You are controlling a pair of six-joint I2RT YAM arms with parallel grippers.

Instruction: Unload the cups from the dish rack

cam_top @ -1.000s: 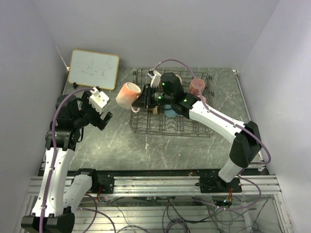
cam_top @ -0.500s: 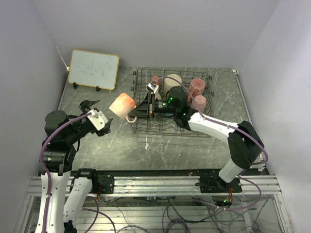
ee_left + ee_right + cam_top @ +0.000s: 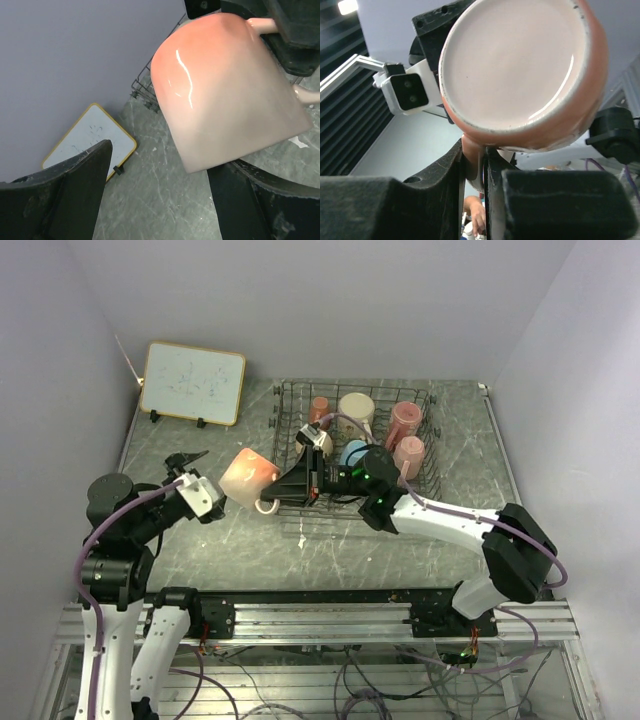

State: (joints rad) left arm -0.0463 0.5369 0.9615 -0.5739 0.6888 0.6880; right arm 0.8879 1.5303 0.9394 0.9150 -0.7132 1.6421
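Observation:
My right gripper [image 3: 273, 494] is shut on the handle of a salmon-pink mug [image 3: 249, 479] and holds it on its side above the table, left of the dish rack [image 3: 420, 480]. In the right wrist view the handle [image 3: 475, 155] is pinched between the fingers, with the mug's base [image 3: 520, 70] above. My left gripper [image 3: 212, 483] is open, its jaws wide apart just short of the mug [image 3: 230, 95] without touching it. The rack holds several mugs: a small pink [image 3: 319, 407], a cream [image 3: 357, 410], a salmon [image 3: 404, 420], a pink [image 3: 410, 453] and a light blue [image 3: 352, 452].
A wood-framed whiteboard [image 3: 192, 383] leans on the back wall at the far left, also in the left wrist view [image 3: 90, 137]. Dark marbled table [image 3: 230, 540] lies under the held mug. Walls close in on the left, back and right.
My right arm has carried the salmon-pink mug left and toward the front. My left arm has risen, and its open jaws are now just short of the mug.

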